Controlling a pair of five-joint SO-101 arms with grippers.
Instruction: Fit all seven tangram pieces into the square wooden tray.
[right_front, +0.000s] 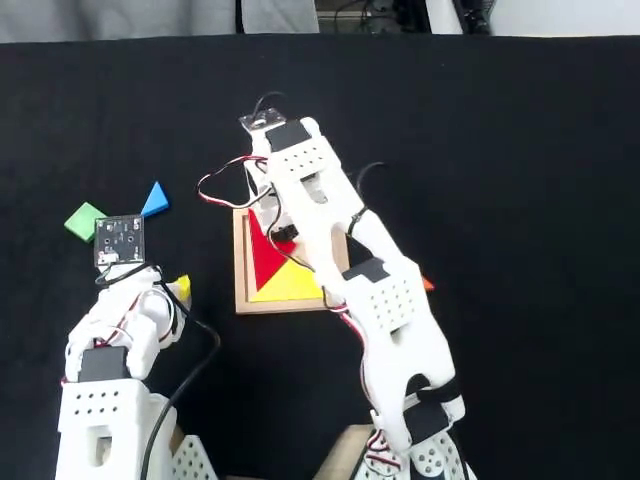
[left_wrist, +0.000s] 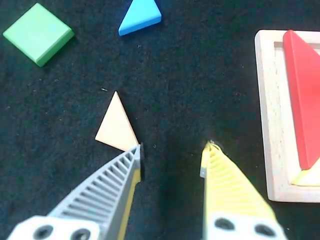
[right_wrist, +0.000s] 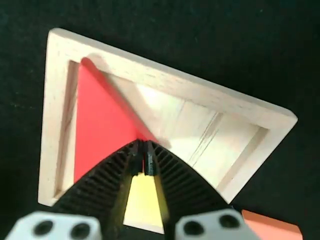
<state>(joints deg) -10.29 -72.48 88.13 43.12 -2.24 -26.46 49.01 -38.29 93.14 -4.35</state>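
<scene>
1. Tangram pieces, two of them, lie in the square wooden tray (right_wrist: 165, 82) at mid-worktop: a large red triangle (right_wrist: 100, 130) along one side of the recess and a large yellow triangle (right_wrist: 142, 202) butting against it. The rest of the tray floor is bare wood.
2. Your right claw (right_wrist: 144, 150) hangs over the tray with its fingers pinched together and nothing between them. Its tip is at the seam where red meets yellow. It looks set for pressing or nudging, not for carrying.
3. Your left claw (left_wrist: 173, 147) stands part open and empty above the black worktop (right_front: 520, 150), beside the tray. Its grey finger (left_wrist: 127, 165) tips just against a corner of a small cream triangle (left_wrist: 116, 125), which lies outside the gap.
4. A green square (left_wrist: 38, 33) and a blue triangle (left_wrist: 141, 16) wait farther out on the same side. An orange piece (right_wrist: 272, 231) lies just beside the tray on the other side.
5. Judged from this, you are early in the task, with the big yellow triangle seated, the red one's tip still up on the rim, and the small pieces to come.
6. The cream triangle looks like the next pick. Shift the left claw sideways until the piece sits between both fingers, go low because the piece is thin, then close on its edges.
7. Lift the right arm off the tray before the delivery, or the two arms may crowd each other over the recess.
</scene>
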